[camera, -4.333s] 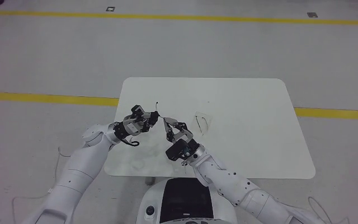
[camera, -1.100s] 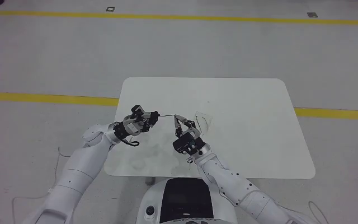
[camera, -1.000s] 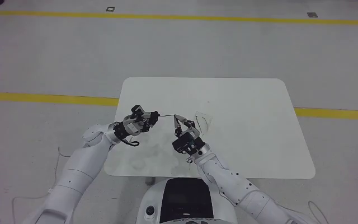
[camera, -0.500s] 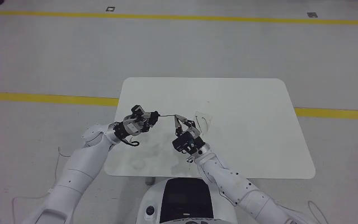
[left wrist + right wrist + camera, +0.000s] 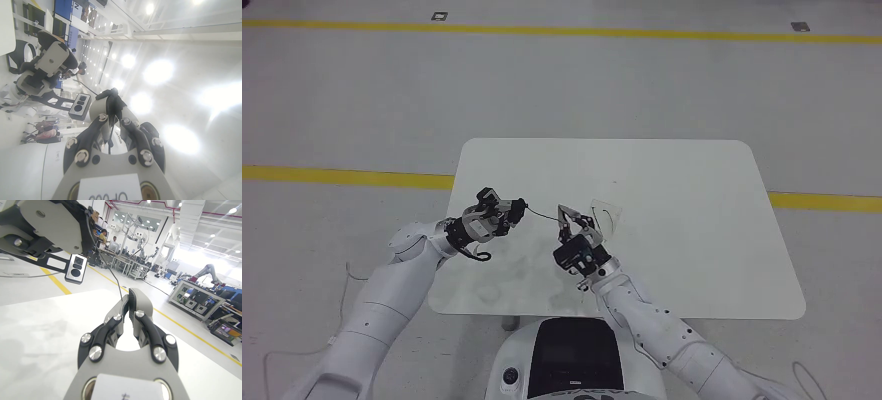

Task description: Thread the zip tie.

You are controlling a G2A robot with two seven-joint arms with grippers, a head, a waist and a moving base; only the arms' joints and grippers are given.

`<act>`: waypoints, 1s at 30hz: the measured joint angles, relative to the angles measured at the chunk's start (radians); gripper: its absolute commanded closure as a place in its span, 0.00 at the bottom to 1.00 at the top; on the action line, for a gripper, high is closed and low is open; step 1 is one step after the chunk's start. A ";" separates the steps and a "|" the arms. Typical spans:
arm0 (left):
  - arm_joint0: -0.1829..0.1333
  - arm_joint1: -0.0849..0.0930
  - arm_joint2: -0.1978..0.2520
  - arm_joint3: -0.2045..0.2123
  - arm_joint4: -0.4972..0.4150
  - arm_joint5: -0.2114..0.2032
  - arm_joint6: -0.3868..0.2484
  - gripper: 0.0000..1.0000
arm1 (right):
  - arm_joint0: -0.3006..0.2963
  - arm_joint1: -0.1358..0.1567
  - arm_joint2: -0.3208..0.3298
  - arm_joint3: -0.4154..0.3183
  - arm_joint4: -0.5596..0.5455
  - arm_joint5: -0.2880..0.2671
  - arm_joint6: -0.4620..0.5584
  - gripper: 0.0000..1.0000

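Clamped the zip tie [image 5: 105, 262] above the table [image 5: 692, 200], head in the closed left end effector [image 5: 113, 96], tail tip free beside the closed right end effector [image 5: 129, 299], apparently to steady it for threading.

A large robotics lab or factory hall. A white table [image 5: 692, 200] stands on a pale grey floor [image 5: 592, 90] marked with yellow lines [image 5: 342, 178]. Far behind are metal-framed workbenches [image 5: 196, 298] holding computers, several other robot arms [image 5: 209, 268], and rows of bright ceiling lights [image 5: 158, 69].
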 measured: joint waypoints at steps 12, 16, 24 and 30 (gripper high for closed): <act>0.000 0.000 0.000 0.000 0.000 0.000 0.000 1.00 | -0.025 0.016 0.047 -0.024 0.024 -0.137 -0.017 0.00; 0.000 0.000 0.000 0.000 0.000 0.000 0.000 1.00 | -0.025 0.016 0.047 -0.024 0.024 -0.138 -0.017 0.00; 0.013 0.020 -0.054 0.015 0.011 0.043 -0.040 1.00 | -0.068 0.042 0.163 -0.035 0.138 -0.291 -0.066 0.00; 0.034 0.044 -0.112 0.000 0.035 0.078 -0.097 1.00 | -0.112 0.071 0.258 -0.093 0.174 -0.452 -0.060 0.00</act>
